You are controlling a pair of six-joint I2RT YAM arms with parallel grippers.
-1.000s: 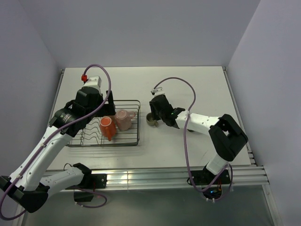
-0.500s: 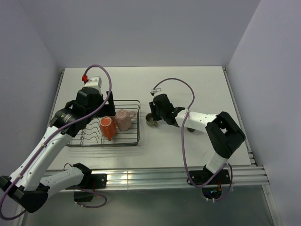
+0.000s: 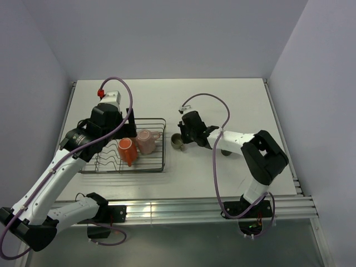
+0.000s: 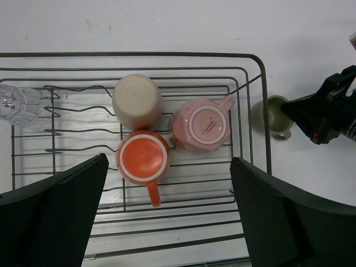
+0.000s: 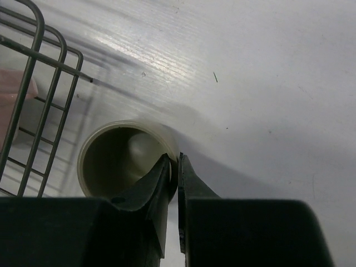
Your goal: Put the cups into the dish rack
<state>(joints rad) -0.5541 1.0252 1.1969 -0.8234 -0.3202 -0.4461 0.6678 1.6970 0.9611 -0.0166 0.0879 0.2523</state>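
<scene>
Counted four cups in the dish rack (image 4: 139,54): beige tumbler (image 4: 137,101), pink mug (image 4: 200,126), orange mug (image 4: 143,157), clear glass (image 4: 16,103). Found one small olive-green cup (image 4: 271,117) on the bench (image 4: 167,22) just beside it, pinched at the rim by the right tool (image 5: 173,167). Saw the left tool (image 4: 169,161) wide, empty, overhead.

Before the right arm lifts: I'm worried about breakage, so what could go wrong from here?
1. The right hand pinches only a narrow bit of the olive cup's rim, so the cup could tilt or slip when lifted.
2. The cup sits close beside the rack, so a low carry could catch the rim wire.
3. The pink mug fills the nearest rack corner, and setting down there could knock it.
</scene>
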